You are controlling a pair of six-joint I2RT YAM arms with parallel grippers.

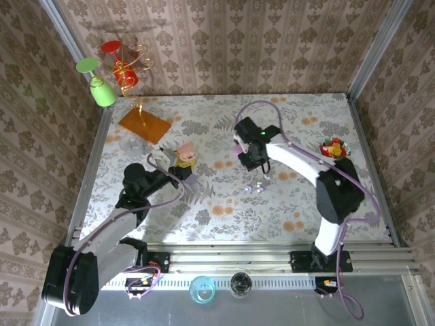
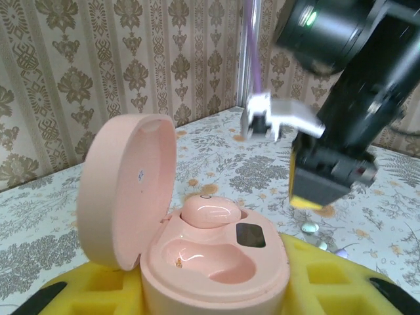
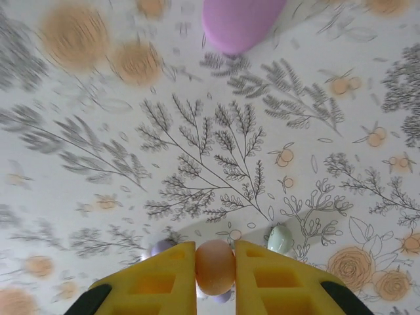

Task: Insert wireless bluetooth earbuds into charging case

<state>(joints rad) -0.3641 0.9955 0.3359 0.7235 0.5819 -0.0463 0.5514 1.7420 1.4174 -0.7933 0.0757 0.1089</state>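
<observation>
The left fingers point(image 2: 308, 269), padded in yellow foam, are clenched on the open pale pink pebble-shaped charging case point(image 2: 216, 262) left of the desk's centre. The case's lid is tipped up, with one glossy pink earbud point(image 2: 209, 211) seated in the far well and the near well empty. Near the middle of the floral-patterned desk point(image 3: 216, 164), the right fingers point(image 3: 177, 275) pinch a second small pink earbud point(image 3: 214, 266) well above its surface, between a green-tinted earbud point(image 3: 280, 238) and a purple-tinted earbud point(image 3: 161, 247) that lie on the desk, with a purple pebble-shaped case point(image 3: 239, 23) lying well apart from them.
</observation>
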